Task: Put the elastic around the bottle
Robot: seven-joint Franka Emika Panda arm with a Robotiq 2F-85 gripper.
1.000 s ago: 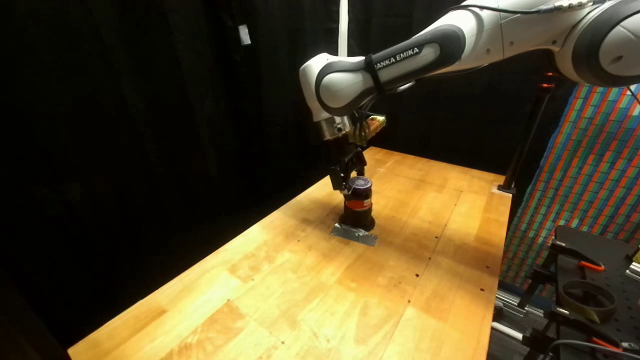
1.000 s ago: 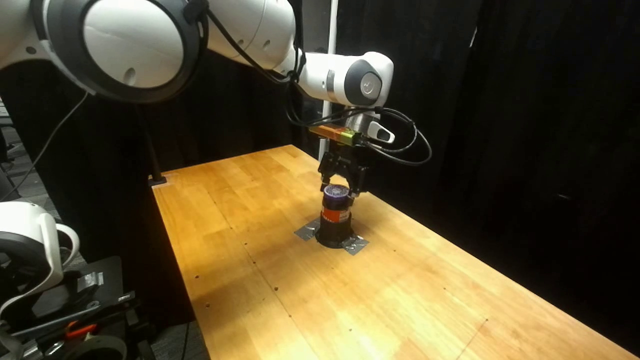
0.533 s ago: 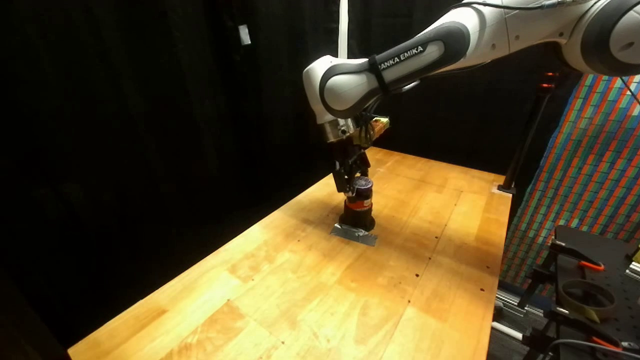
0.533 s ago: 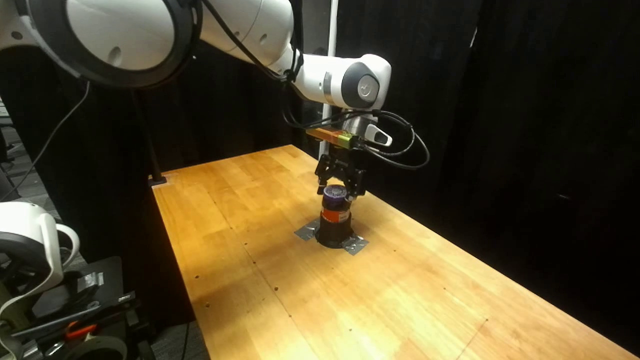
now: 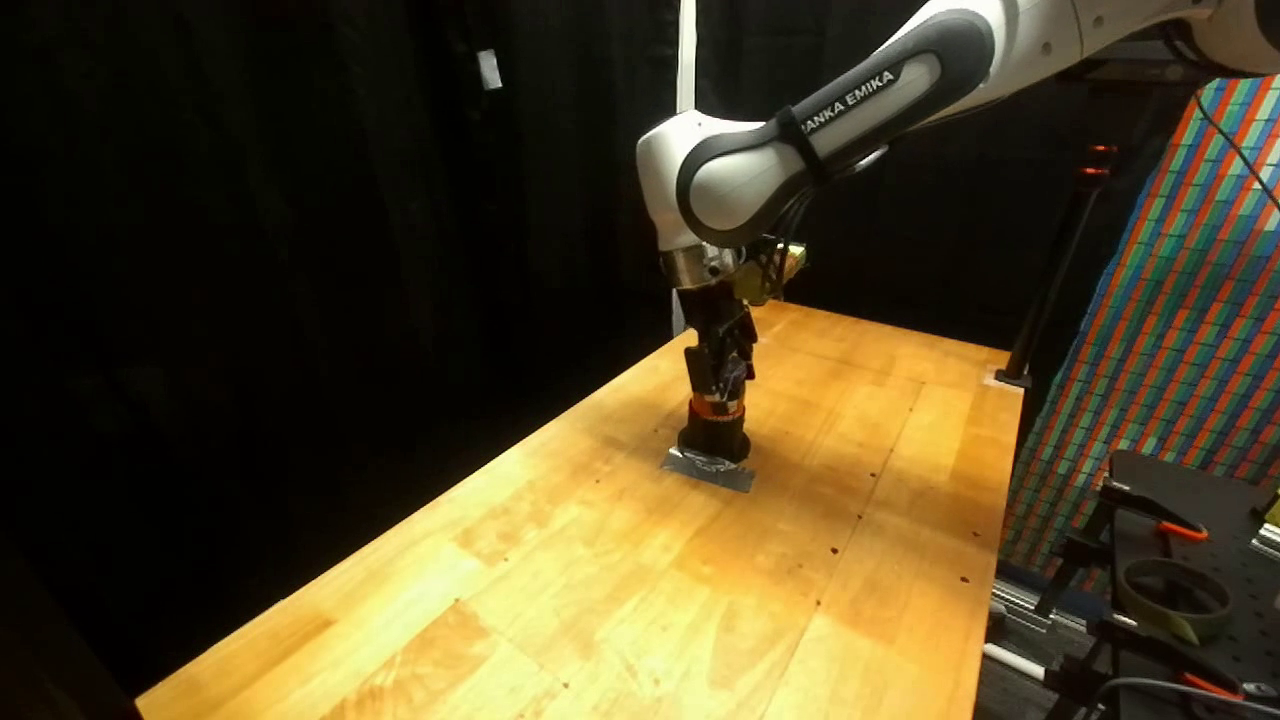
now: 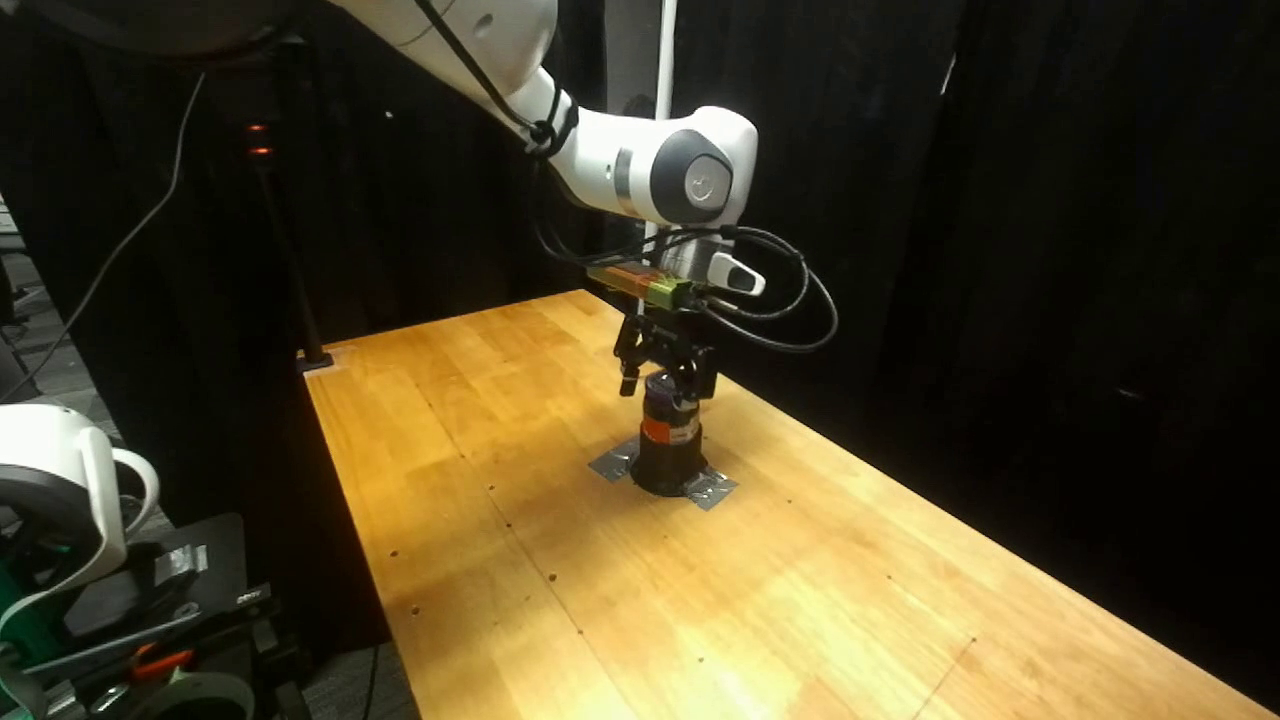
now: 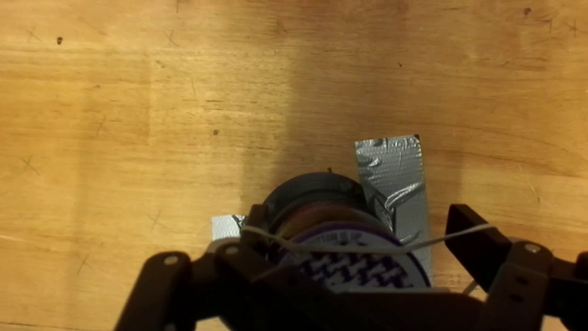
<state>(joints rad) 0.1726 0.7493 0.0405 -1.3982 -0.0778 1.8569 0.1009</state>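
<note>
The gripper (image 6: 664, 389) has shifted left in an exterior view, and the top of the bottle (image 6: 668, 428) seems to have leaned with it, while the base (image 6: 670, 470) beneath has not moved on the table (image 6: 800, 560). The fingers (image 7: 477, 248) stand wide apart, and the wrist view shows why: the elastic (image 7: 349, 249) is strung between their tips, stretched so that its loop can clear the cap (image 7: 356, 269). One strand crosses the cap near its far edge and bends there, which suggests that it bears on the bottle, though contact cannot be told for sure. In that view the left finger is just beside the bottle, the right one well apart, so the loop looks off centre. The bottle sits in the base, which tape (image 7: 399, 184) fixes down, probably so that a pull on the elastic will not drag it. The near side of the loop is mostly hidden, so I cannot tell whether it is around the bottle; next it probably needs centring and lowering without tipping the bottle.
</note>
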